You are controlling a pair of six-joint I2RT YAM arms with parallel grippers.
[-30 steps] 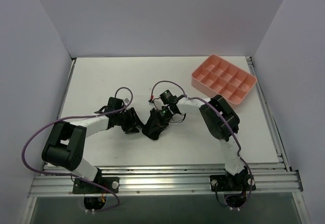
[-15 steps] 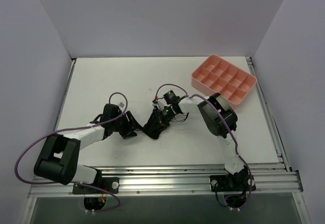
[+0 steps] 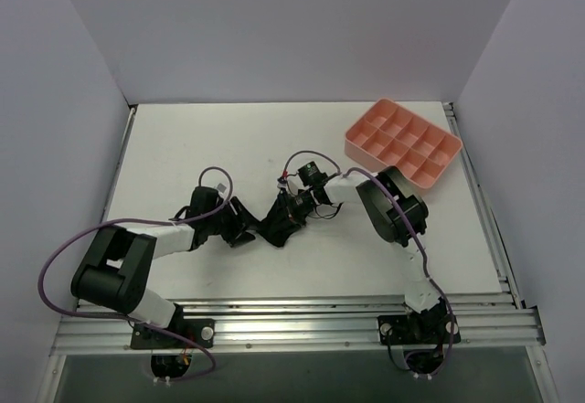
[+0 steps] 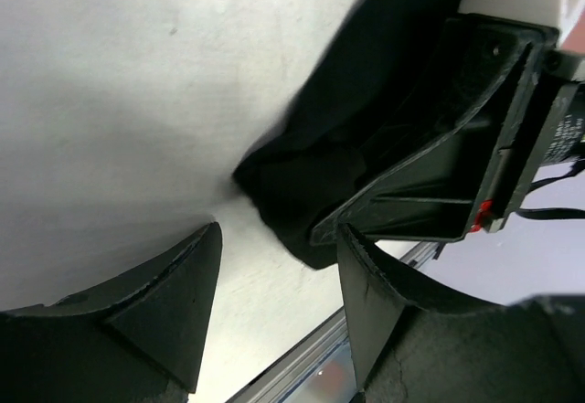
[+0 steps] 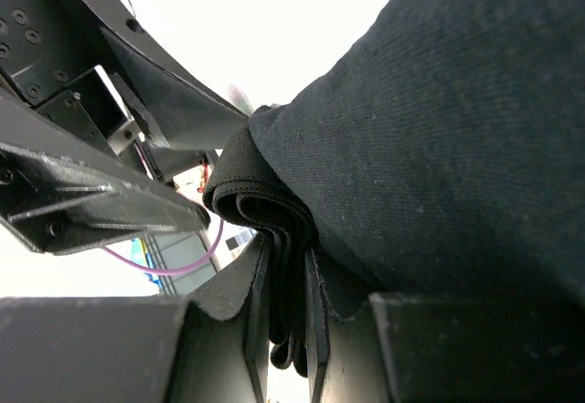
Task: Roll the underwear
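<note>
From overhead the underwear (image 3: 274, 227) is only a dark lump. I can't make out where its cloth ends and the left pincer (image 3: 239, 228) and right pincer (image 3: 289, 213), on either side of it, begin (everything there is the same black). In the left wrist view the underwear's far end is blurred and cut off by the top edge, and the right pincer's body covers the side next to it. In the right wrist view the cloth runs off the right edge, and the folds go out of sight behind the fingers (image 5: 242, 312).
</note>
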